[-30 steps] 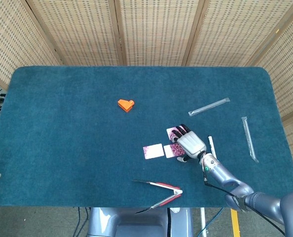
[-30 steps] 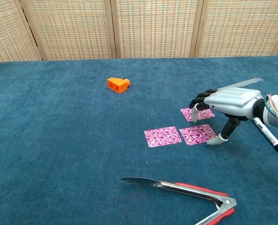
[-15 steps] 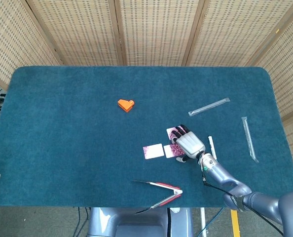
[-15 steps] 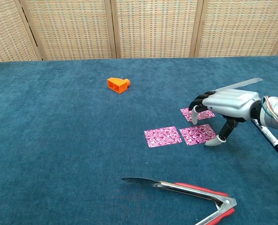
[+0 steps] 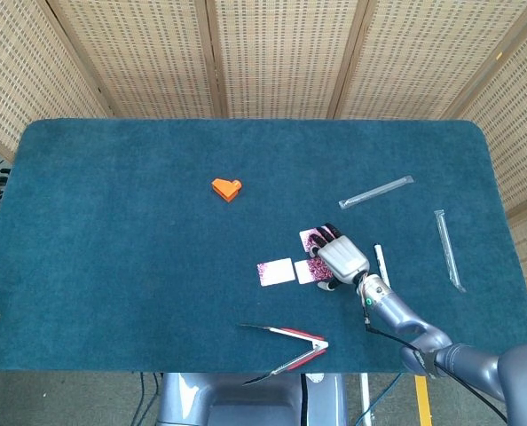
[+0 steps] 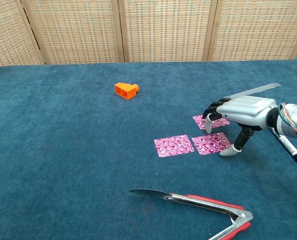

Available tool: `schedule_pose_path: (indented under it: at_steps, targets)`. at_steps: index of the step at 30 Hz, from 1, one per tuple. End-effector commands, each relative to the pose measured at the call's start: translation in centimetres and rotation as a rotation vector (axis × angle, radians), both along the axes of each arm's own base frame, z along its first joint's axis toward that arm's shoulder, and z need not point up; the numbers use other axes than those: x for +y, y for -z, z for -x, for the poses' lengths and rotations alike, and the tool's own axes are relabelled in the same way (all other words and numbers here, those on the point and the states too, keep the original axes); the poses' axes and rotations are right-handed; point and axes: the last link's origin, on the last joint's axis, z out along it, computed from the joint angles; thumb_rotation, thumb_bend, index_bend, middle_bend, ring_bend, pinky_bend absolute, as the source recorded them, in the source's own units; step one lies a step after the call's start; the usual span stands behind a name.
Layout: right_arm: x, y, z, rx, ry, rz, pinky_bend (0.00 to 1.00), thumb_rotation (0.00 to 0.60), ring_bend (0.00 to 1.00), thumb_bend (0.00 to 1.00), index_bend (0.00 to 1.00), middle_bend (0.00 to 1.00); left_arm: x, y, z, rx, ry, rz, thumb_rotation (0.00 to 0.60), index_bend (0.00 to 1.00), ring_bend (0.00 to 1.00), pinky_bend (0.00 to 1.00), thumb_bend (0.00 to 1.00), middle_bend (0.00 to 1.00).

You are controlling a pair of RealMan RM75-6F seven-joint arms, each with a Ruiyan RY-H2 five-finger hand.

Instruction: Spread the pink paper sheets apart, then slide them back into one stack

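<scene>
Chest view: the right robot hand (image 6: 241,112) rests palm-down, fingers apart and empty, over the pink patterned paper sheets (image 6: 210,143), forearm running toward four o'clock.

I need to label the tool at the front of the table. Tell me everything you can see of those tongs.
The tongs are long and metal-looking, with red along the arms near the hinge. They lie flat on the blue cloth at the front edge, arms spread in a V, hinge to the right, tips pointing left. Nothing touches them; the right hand is farther back, over the pink sheets.
</scene>
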Motion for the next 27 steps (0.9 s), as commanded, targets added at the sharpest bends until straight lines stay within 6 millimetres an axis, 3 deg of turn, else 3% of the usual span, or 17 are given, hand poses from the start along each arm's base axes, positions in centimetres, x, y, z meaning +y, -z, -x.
schedule_pose_path:
  at_steps: [1, 27]
  targets:
    - [0.01, 0.03, 0.04, 0.0, 0.001, -0.001, 0.0, 0.6, 0.0, 0.26, 0.33, 0.15, 0.0, 0.01, -0.01, 0.0, 0.0, 0.0, 0.6, 0.12, 0.0, 0.0, 0.04, 0.0]
    - [-0.3, 0.33, -0.23, 0.004, -0.011, -0.004, 0.0, 0.6, 0.0, 0.26, 0.37, 0.16, -0.13, -0.04, 0.14, -0.001, -0.006, -0.005, 0.6, 0.11, 0.0, 0.0, 0.04, 0.0]
